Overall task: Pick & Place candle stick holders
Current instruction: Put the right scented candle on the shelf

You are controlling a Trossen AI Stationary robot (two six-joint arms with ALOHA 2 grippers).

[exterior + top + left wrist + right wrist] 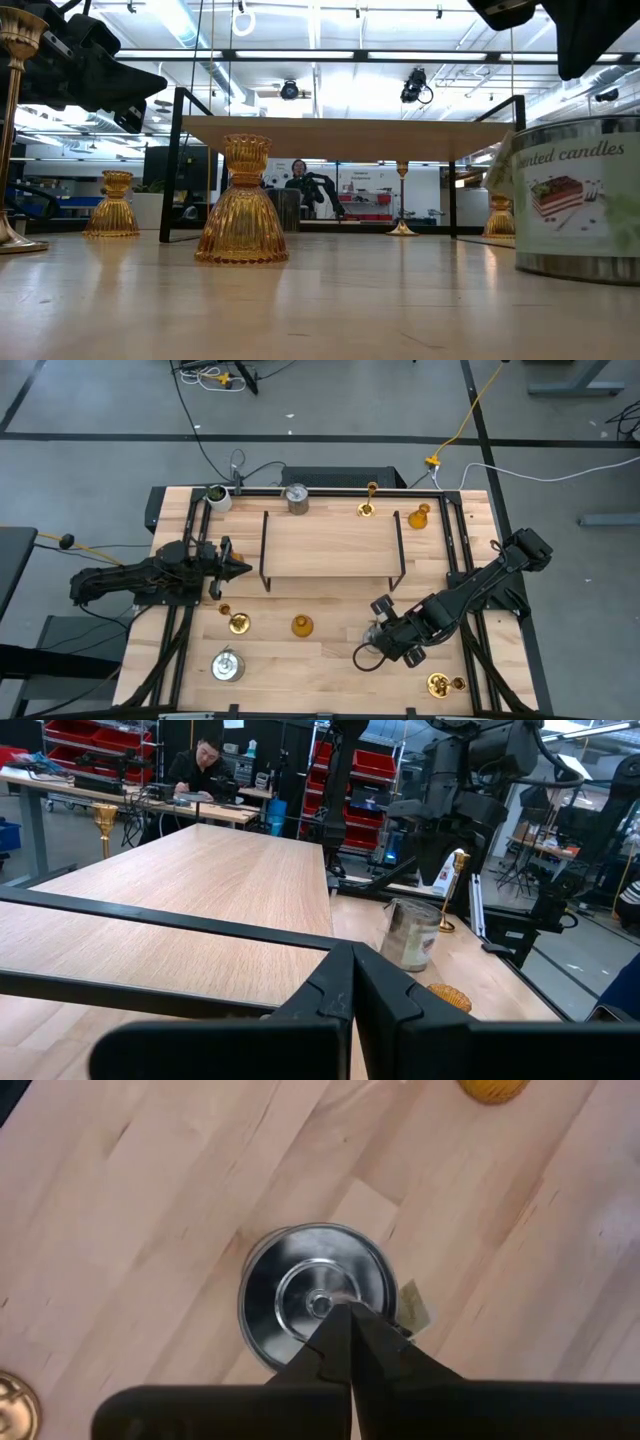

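We find the right gripper (385, 630) at lower centre-right of the high view, poised directly over a silver can (318, 1298); in its wrist view the jaws are pressed together, tips above the can's lid, holding nothing we can see. The left gripper (240, 569) sits at the left end of the rack (330, 546), jaws likewise together and empty, its wrist view looking across the rack's wooden top. The holders lie scattered on the counter (330, 675): an amber one (301, 625) at lower centre, a brass one (238, 623) left of it, a second silver can (227, 665) at lower left, another brass one (440, 683) at lower right. Along the top edge stand a third can (296, 498), a slim brass holder (368, 508) and an amber one (418, 517). The rack top is bare, so in our judgement no placement has been made. We judge the step in hand to be the approach to the can under the right gripper. The next move calls for parting the jaws wide enough to span the can or its lid knob, lowering squarely, then closing. A can this broad may prove awkward; an off-centre grip could tip it.
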